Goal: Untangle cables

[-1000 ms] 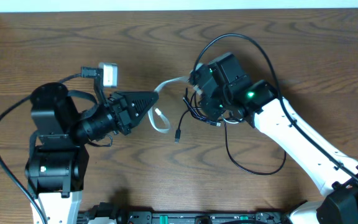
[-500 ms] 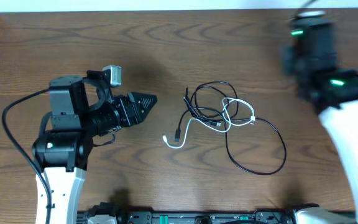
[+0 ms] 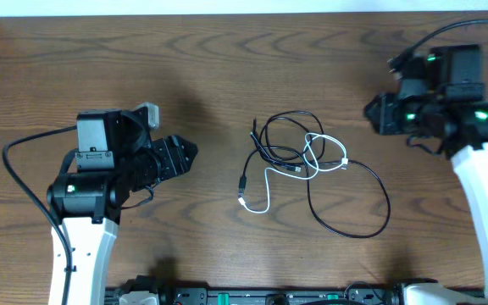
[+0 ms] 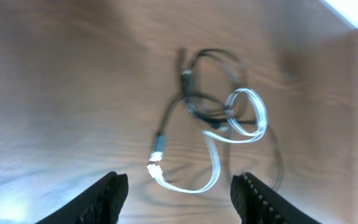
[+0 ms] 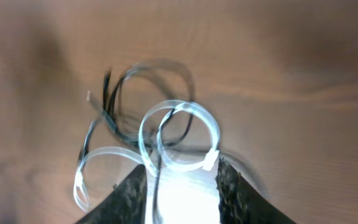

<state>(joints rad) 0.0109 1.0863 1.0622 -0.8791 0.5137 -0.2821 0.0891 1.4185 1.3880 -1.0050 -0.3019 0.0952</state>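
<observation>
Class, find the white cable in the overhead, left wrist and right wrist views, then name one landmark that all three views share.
Overhead: the white cable lies at the centre of the frame, threaded through the black cable.
Left wrist: centre to right, just beyond the open left pincer.
Right wrist: centre, with its ring just beyond the right pincer.
Shared landmark: the black cable tangled with it.

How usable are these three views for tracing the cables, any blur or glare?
Overhead: sharp and evenly lit, the cables easy to trace. Left wrist: soft and smeared, with a blown-out white patch in the top right corner. Right wrist: the blurriest, cable strands look doubled, and bright glare on the table sits between the fingers of the right gripper.
</observation>
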